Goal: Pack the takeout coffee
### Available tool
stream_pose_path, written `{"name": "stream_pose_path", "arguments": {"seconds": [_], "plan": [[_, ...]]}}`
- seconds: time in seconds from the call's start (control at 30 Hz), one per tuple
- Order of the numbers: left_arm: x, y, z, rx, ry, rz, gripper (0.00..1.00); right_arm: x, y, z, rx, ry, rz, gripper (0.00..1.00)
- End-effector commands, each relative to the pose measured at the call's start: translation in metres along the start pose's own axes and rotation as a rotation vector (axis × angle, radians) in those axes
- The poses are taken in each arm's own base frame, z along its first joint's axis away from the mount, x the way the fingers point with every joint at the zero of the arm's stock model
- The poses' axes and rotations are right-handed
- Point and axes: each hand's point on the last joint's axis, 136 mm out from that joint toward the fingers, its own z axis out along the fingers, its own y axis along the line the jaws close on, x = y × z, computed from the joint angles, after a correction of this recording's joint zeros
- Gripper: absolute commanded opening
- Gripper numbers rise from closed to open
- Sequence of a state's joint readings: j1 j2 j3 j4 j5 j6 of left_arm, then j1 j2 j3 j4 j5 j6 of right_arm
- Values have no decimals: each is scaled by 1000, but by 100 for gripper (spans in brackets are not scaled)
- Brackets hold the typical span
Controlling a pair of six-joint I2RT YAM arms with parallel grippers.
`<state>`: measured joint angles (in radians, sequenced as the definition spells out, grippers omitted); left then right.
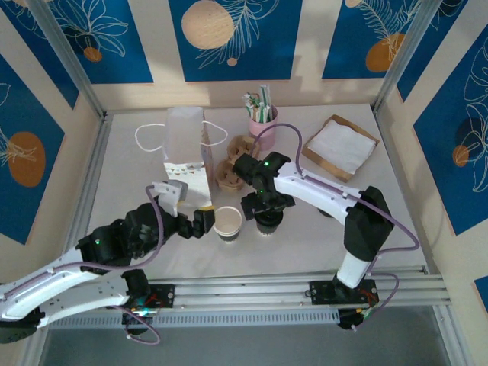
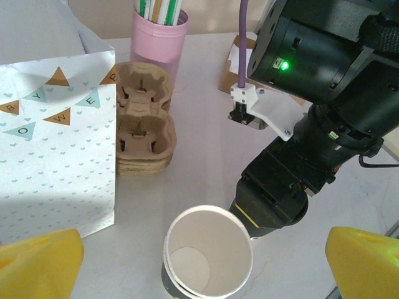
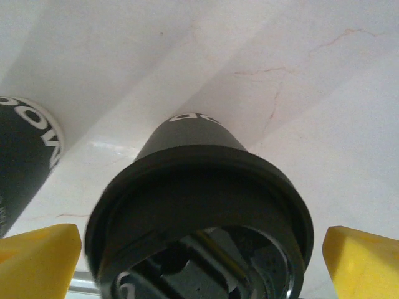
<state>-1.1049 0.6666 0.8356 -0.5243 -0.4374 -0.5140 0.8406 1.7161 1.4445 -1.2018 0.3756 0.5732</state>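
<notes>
We see the takeout coffee (image 1: pixel 268 222) standing on the white, faintly veined table (image 1: pixel 320 245), just right of a lidless paper cup (image 1: pixel 227 223) and in front of a stack of moulded brown pulp carriers (image 1: pixel 236 162). The right gripper (image 1: pixel 267 207) hangs right over it and hides most of it from above. From the right wrist, its yellow fingertips (image 3: pixel 38 256) stand apart on either side of the glossy round black lid, touching nothing. The cup wall below the lid looks dark with white lettering we cannot quite read.

The left gripper (image 1: pixel 200 221) is spread wide above and to the left of the lidless cup, clear of its rim.

Behind them stand a white paper bag (image 2: pixel 56 149) with bunting flags lettered "B Y E" and "O W E", a pink cup of straws (image 2: pixel 159 43), and white napkins (image 1: pixel 341 145) in a brown tray.
</notes>
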Motion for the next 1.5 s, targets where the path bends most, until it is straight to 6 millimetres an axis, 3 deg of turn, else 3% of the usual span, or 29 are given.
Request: {"name": "stream_pose_path", "arguments": {"seconds": [0.0,0.97,1.17,1.47], "plan": [[5,2,3,-19,15,12,100,7,-15,8,69,35,4,100],[9,-27,35,32,76,37,100,32,-108,14,150,42,170,100],[12,-27,41,22,89,42,100,25,-88,-13,2,-33,171,99],[9,-15,26,0,55,24,100,8,-57,-75,-203,-183,157,100]]}}
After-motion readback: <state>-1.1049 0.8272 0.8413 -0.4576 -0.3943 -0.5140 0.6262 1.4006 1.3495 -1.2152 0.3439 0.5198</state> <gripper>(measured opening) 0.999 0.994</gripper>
